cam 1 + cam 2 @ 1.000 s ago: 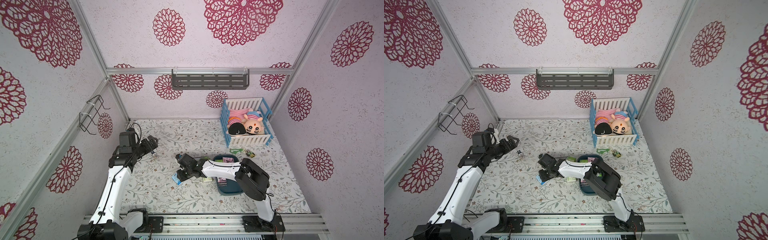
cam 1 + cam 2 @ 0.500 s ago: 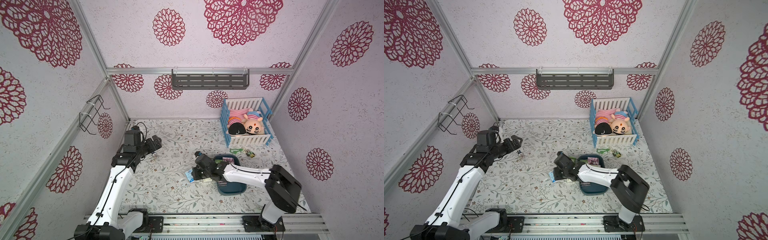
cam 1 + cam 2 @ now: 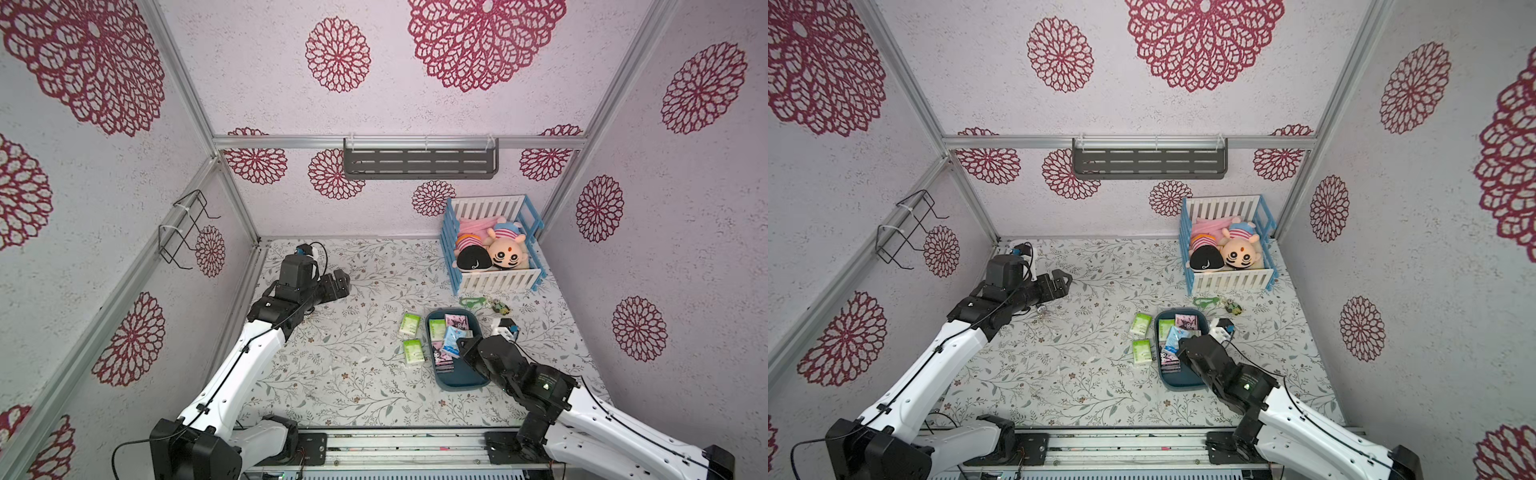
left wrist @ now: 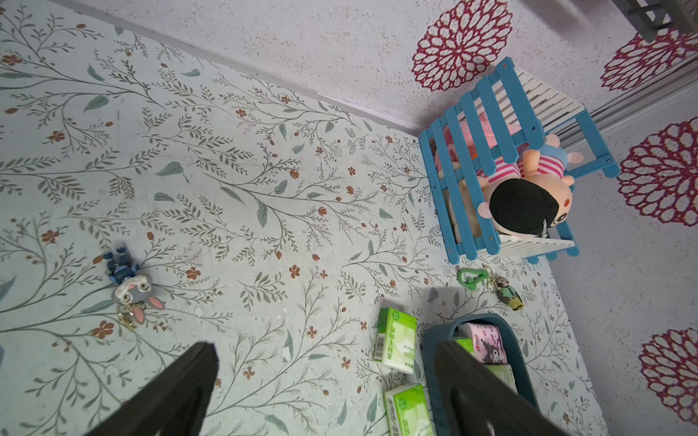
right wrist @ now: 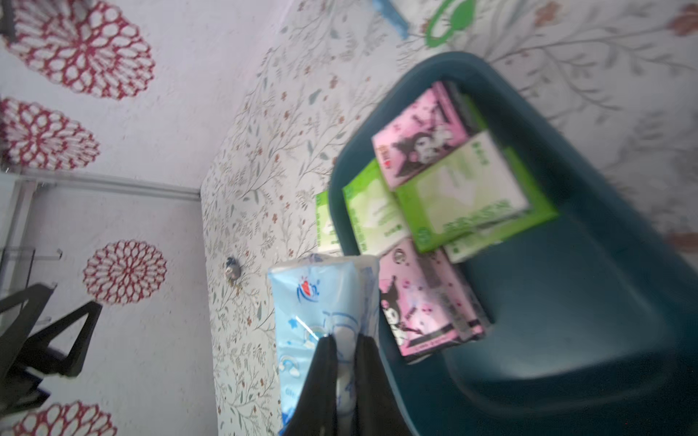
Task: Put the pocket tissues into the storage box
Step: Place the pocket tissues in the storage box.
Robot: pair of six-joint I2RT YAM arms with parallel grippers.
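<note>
My right gripper (image 5: 345, 339) is shut on a light blue pocket tissue pack (image 5: 321, 298), pinching its edge. In both top views it hangs over the middle of the dark teal storage box (image 3: 461, 384) (image 3: 1177, 384). Inside the box lie pink packs (image 5: 419, 136) and green packs (image 5: 468, 196). Two green-and-white packs (image 3: 410, 324) (image 3: 413, 351) lie on the table just left of the box. My left gripper (image 4: 326, 351) is open with nothing between its fingers. It is raised at the far left (image 3: 343, 282), well away from the packs.
A blue-and-white crib (image 3: 494, 282) with plush dolls stands at the back right. A green carabiner (image 3: 471, 301) and a small figure keychain (image 3: 500, 306) lie between crib and box. A rabbit keychain (image 4: 132, 288) lies under my left arm.
My right gripper has carried the light blue pack from the table left of the box rightward to above the box. The left arm has shifted slightly toward the back right.
</note>
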